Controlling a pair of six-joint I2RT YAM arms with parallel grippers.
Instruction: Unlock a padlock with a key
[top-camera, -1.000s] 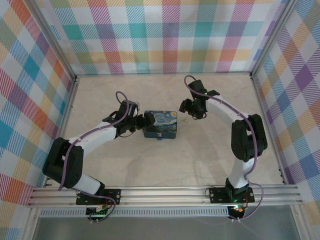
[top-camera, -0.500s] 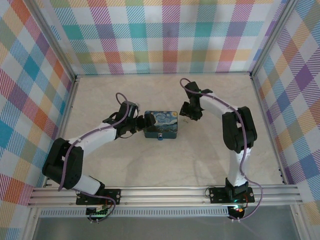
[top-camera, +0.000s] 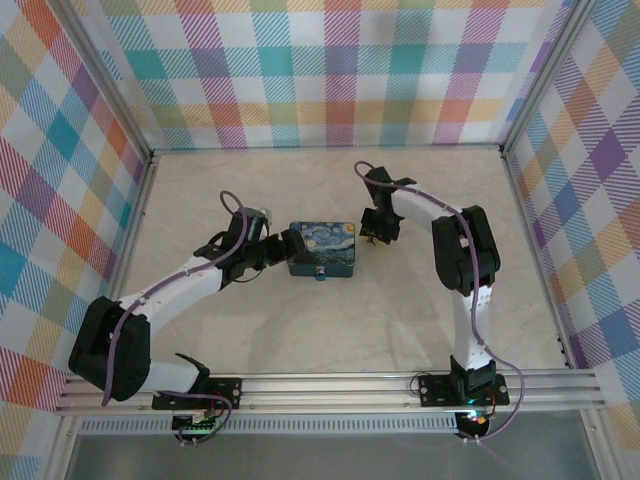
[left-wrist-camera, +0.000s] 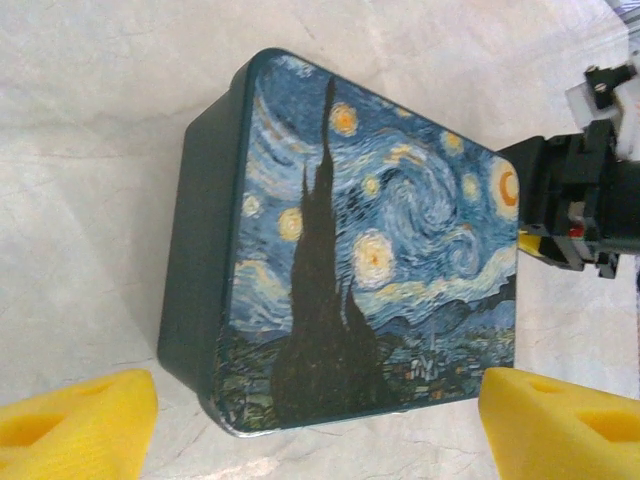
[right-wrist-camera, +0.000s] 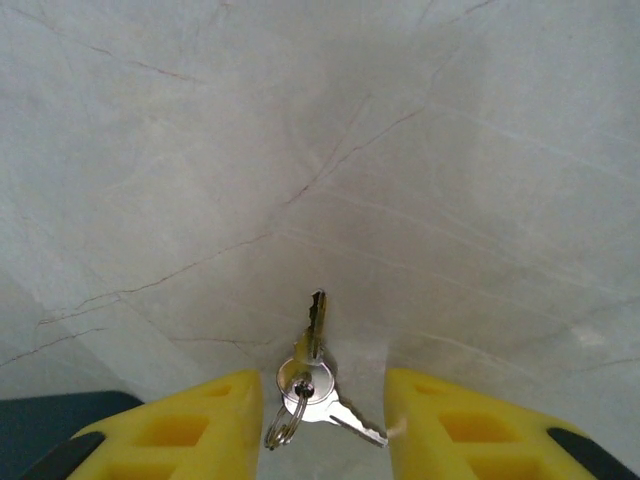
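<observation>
Two silver keys on a ring (right-wrist-camera: 318, 380) lie on the marble table, just right of the Starry Night tin (top-camera: 321, 248). My right gripper (right-wrist-camera: 322, 400) is low over them, its yellow fingers (right-wrist-camera: 200, 425) on either side with narrow gaps left, one key's tip at the right pad. It is open and holds nothing. A small padlock (top-camera: 320, 272) sits at the tin's front edge. My left gripper (left-wrist-camera: 315, 400) stands wide open at the tin's left end (left-wrist-camera: 300, 250), a finger (left-wrist-camera: 80, 420) to each side of it, apart from the tin.
The marble table (top-camera: 300, 330) is walled by plaid panels with aluminium posts on three sides. My right gripper (top-camera: 378, 232) shows as a dark block past the tin's far corner (left-wrist-camera: 575, 205).
My right arm has come down to the table beside the tin, and its fingers have narrowed around the keys. The left arm has shifted slightly back and left.
</observation>
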